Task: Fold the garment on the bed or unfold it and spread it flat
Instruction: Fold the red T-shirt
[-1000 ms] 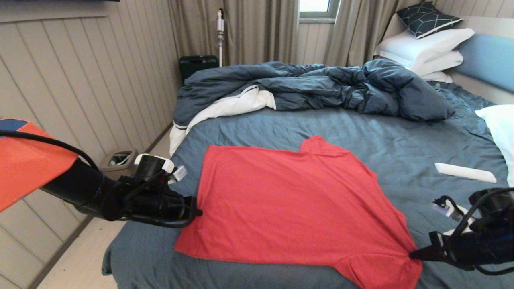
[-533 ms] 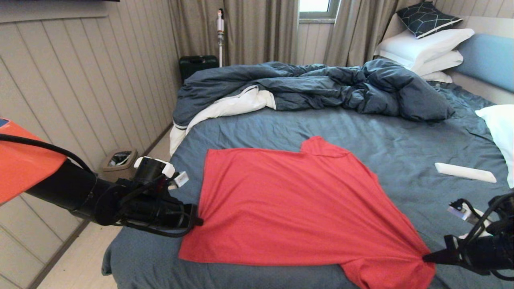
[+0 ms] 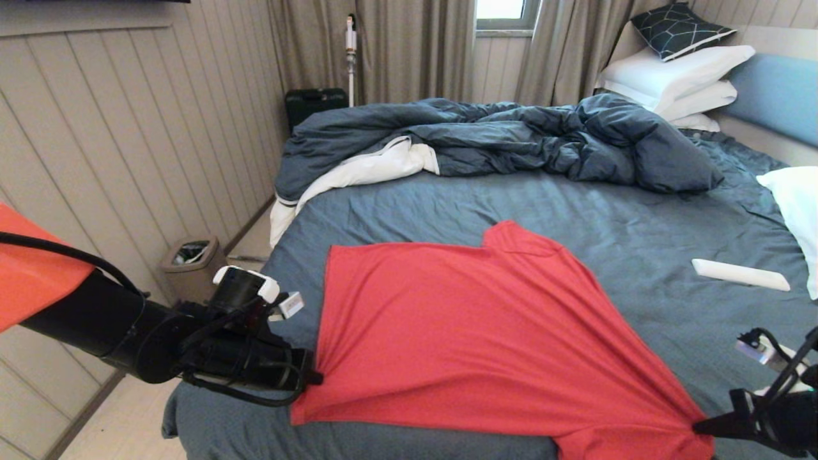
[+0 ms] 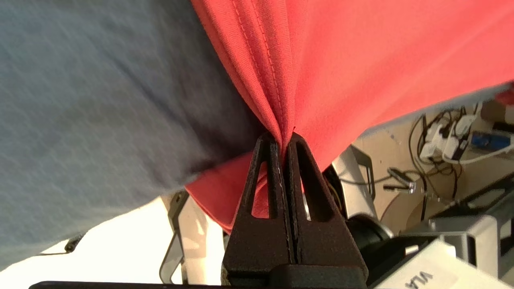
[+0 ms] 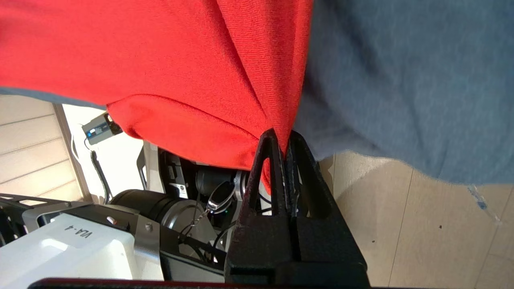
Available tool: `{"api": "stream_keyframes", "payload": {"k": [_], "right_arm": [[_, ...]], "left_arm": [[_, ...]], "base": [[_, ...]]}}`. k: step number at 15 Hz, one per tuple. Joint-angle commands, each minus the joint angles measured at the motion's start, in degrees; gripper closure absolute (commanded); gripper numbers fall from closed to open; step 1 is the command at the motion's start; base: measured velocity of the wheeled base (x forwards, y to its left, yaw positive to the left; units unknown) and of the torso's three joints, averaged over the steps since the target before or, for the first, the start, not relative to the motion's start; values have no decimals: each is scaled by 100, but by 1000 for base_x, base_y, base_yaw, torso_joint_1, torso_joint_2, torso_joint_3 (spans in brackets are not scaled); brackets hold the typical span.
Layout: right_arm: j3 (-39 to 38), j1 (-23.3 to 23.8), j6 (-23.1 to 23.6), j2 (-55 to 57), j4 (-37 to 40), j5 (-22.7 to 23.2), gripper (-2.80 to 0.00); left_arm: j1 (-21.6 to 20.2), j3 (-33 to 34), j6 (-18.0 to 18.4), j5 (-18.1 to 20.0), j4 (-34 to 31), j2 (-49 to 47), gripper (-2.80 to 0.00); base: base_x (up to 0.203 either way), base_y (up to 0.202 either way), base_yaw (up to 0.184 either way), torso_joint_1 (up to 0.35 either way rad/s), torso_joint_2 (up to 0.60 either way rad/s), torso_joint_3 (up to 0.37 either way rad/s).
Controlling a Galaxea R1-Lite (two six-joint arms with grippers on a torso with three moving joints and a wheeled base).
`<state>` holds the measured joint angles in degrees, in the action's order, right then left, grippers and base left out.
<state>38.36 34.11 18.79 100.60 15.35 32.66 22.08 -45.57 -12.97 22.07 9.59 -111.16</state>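
The red T-shirt (image 3: 473, 338) lies spread on the blue-grey bed sheet (image 3: 613, 223), plain side up, no lettering showing. Its near part reaches the bed's front edge and hangs over it. My left gripper (image 3: 316, 378) is shut on the shirt's hem edge at its left side; the stitched hem (image 4: 277, 96) bunches between the closed fingers of the left gripper (image 4: 284, 136). My right gripper (image 3: 698, 427) is shut on the shirt's edge at the near right, by a sleeve; red cloth (image 5: 192, 76) is pinched at the tips of the right gripper (image 5: 283, 136). The fabric pulls taut between both.
A rumpled dark blue duvet (image 3: 498, 137) with white lining lies across the far half of the bed. White pillows (image 3: 677, 80) and a light blue headboard (image 3: 776, 92) are at the right. A white flat object (image 3: 740, 275) rests on the sheet. A bin (image 3: 188, 255) stands on the floor left.
Both grippers have drawn back toward me, dragging the shirt nearer to the bed's front edge. The right gripper has also moved right, stretching the shirt wider.
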Motion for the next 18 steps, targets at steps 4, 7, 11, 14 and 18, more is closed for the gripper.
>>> {"api": "stream_keyframes", "payload": {"k": [4,7,11,14,18], "right_arm": [[-95,111,152,-599,440,21,0],[-59,105,214,-1076,864,21,0],[499,40,212,-1183,1233,161,0],[1203,11,166,-726,1511,295,0],[1989,-182,-43,329,1533,335,0]], "left_arm": [[8,51,176,16,-507,473,0],[7,-22,302,25,-853,744,0],[-113,-460,301,30,-1024,864,0],[-317,-1188,296,213,-1346,521,0],[-422,-1920,270,267,-1406,-337,0]], "base": [[0,0,0,0,0,0],[0,0,0,0,0,0],[0,0,0,0,0,0],[0,0,0,0,0,0],[0,0,0,0,0,0]]}}
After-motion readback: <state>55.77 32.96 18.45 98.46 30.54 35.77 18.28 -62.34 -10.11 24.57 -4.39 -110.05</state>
